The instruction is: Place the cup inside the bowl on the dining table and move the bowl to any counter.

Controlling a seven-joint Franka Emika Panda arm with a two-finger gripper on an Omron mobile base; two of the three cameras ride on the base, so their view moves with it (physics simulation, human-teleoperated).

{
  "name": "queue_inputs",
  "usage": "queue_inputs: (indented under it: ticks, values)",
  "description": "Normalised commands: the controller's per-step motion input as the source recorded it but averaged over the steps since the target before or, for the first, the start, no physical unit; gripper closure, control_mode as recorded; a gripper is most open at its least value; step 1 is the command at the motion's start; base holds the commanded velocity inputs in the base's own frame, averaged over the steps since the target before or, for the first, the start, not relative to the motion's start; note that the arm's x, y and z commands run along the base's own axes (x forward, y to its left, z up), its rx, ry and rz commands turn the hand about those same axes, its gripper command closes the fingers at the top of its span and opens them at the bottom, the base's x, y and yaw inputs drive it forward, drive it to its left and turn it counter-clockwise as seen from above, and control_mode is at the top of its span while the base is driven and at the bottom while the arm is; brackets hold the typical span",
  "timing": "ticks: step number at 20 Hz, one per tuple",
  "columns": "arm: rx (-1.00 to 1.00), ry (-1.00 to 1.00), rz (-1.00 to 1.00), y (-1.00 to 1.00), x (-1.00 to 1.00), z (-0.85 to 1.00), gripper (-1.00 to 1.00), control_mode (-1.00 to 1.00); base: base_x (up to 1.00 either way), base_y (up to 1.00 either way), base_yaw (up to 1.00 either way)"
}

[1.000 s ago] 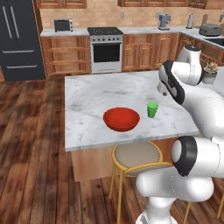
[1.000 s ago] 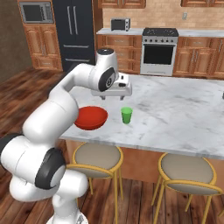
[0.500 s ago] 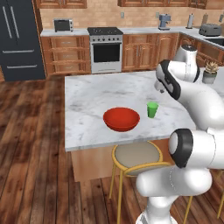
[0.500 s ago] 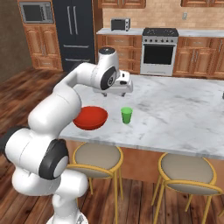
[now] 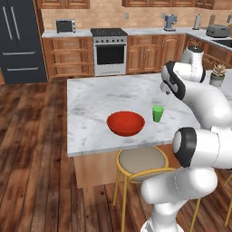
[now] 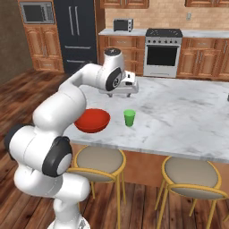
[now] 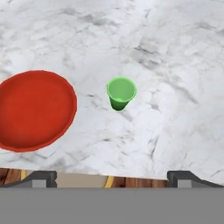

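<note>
The red bowl [image 5: 126, 123] [image 6: 91, 120] [image 7: 35, 109] sits near the front edge of the marble dining table [image 5: 99, 97] [image 6: 188, 112] [image 7: 166, 48]. Just to its right stands the small green cup [image 5: 157, 113] [image 6: 129, 117] [image 7: 121, 93], upright and apart from the bowl. My gripper [image 6: 126, 93] [image 7: 112, 178] hovers above the table, behind the cup and well clear of it. It is open, its fingertips [image 7: 43, 177] set wide apart with nothing between them. The counter [image 5: 145, 31] [image 6: 201, 33] runs along the back wall.
Round stools [image 5: 138, 158] [image 6: 98, 157] [image 6: 192, 176] stand along the table's front edge. A stove [image 5: 108, 47] sits in the back counter and a dark fridge [image 5: 20, 41] is at the left. A potted plant [image 5: 218, 74] stands at the right.
The hand has lifted slightly and shifted a little above the table. The cup and the bowl have not moved, and the jaws stay open.
</note>
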Motion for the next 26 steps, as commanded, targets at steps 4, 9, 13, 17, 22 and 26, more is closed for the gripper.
queue_inputs:
  ticks: [4, 9, 13, 17, 22, 26]
  values:
    - [0.00, -0.01, 0.00, -0.16, 0.14, 0.00, -1.00, -1.00, 0.00, 0.00, 0.00]
    - [0.00, -0.01, 0.00, -0.10, 0.16, 0.00, -1.00, -1.00, 0.00, 0.00, 0.00]
    - [0.00, -0.03, 0.00, -0.03, 0.23, 0.00, -1.00, -1.00, 0.00, 0.00, 0.00]
    - [0.00, -0.05, 0.00, -0.01, 0.24, 0.00, -1.00, -1.00, 0.00, 0.00, 0.00]
    - [0.00, -0.04, 0.00, 0.00, 0.20, 0.00, -1.00, -1.00, 0.00, 0.00, 0.00]
    - [0.00, -0.05, 0.00, -0.04, 0.17, 0.00, -1.00, -1.00, 0.00, 0.00, 0.00]
